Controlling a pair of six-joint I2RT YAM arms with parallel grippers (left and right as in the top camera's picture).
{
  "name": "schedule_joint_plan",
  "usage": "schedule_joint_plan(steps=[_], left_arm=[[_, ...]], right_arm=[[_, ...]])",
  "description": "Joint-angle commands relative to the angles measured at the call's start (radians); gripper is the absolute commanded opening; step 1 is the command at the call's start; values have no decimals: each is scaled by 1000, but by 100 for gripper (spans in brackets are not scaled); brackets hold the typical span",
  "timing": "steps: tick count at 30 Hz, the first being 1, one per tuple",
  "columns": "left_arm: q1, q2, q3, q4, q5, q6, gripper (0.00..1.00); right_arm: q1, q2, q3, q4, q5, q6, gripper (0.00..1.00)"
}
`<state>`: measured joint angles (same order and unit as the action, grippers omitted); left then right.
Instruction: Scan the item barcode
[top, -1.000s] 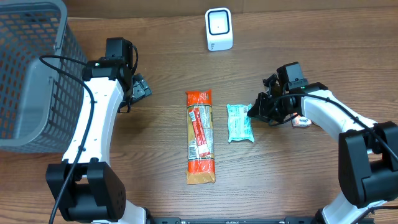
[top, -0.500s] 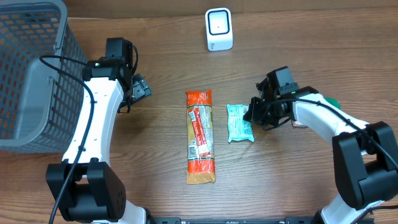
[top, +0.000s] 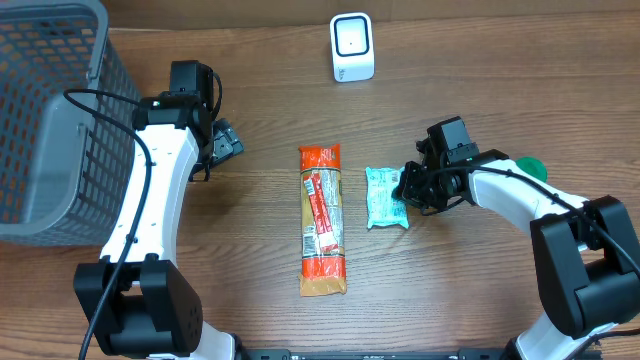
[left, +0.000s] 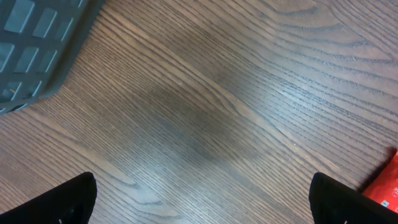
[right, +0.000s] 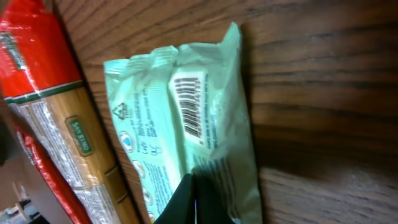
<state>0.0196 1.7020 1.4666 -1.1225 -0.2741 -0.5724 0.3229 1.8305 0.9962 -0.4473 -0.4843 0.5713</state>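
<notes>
**Two robot arms: one with spread fingers, one with closed fingers**

The left arm (top: 150, 190), white with black joints, runs from the lower left of the overhead frame up to the upper left and bends right at the wrist. The left gripper (top: 226, 141) points right. Its fingers (left: 68, 200) are spread wide, showing as dark tips in both lower corners of the left wrist view. The right arm (top: 525, 195) runs from the lower right toward the centre. The right gripper (top: 404, 186) points left, its fingers (right: 194, 200) pressed together into one dark tip.
</notes>
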Motion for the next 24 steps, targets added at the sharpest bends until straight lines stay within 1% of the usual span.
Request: schedule_joint_plan(steps=[1,3,7,13,18,24], left_arm=[[-7,-19,14,1,-14,12,100],[-7,-19,14,1,-13,11,100],[-7,-19,14,1,-14,12,100],[-7,-19,14,1,-14,11,100],[-7,-19,14,1,-14,11,100],[-7,-19,14,1,-14,11,100]], right_arm=[[-10,-3,5,35,-95,-3,4],[-23,-8,34,51,-148,-3,4],[-48,-11,64,68,-147,-2,4],[-55,-11,63,56,-14,-1,4],[-42,-10,50,56,6,2,4],[-21,7,50,57,85,2,4]])
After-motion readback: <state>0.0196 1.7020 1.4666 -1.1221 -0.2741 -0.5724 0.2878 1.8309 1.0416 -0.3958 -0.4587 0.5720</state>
